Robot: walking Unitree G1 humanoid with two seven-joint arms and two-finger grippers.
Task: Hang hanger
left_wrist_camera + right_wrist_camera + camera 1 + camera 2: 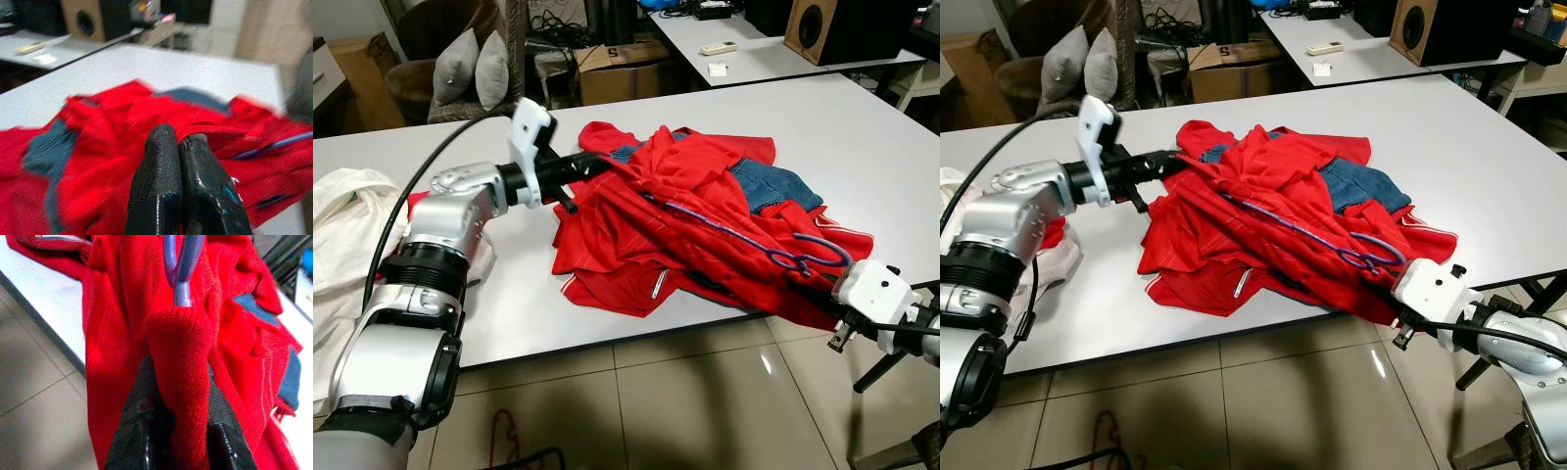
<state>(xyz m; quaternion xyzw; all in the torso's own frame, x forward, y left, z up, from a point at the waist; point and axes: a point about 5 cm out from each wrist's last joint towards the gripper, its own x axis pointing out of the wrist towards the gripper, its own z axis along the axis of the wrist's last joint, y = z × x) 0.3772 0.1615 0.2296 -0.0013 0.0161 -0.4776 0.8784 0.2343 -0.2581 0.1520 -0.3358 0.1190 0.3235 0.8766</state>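
Note:
A pile of red garments [666, 215] lies on the white table [862, 127]. A purple hanger [749, 238] runs through the top red garment, its hook [818, 257] near the table's front edge. My left gripper [595, 161] reaches in from the left, its fingers [161, 161] pressed shut at the garment's far end. My right gripper [178, 377], below the front edge, is shut on a fold of the same red garment just under the hanger's neck [182, 269]. The cloth stretches in a ridge between the two grippers.
Blue jeans [773, 186] lie under the red pile. A white cloth [342, 215] sits at the table's left end. Behind are a second table with a remote [719, 47], a speaker [813, 29], a cardboard box [617, 69] and a chair with grey cushions [470, 69].

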